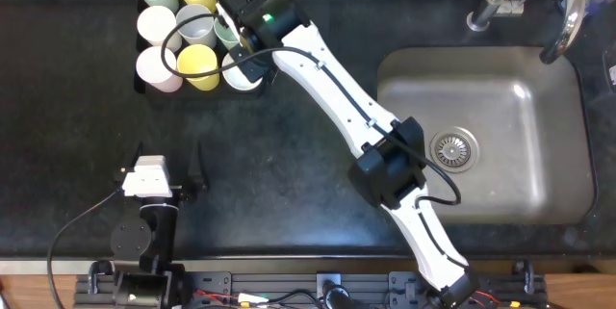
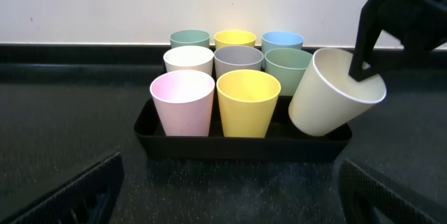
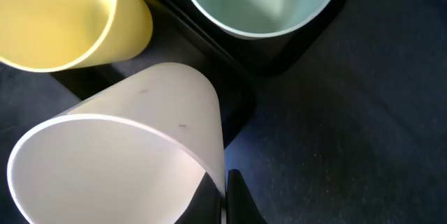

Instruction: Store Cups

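R claw is clamped on the cream cup's rim, the cup tilted w/ base down in the tray's free corner slot beside the yellow cup, mouth leaning outward, so it needs righting; L claw, fingers apart, sits well apart over the desk

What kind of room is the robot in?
Most likely a kitchen. There is a metal sink with a tap set into a dark worktop, and a black tray of coloured cups, with the right end effector holding a white cup tilted at its corner.
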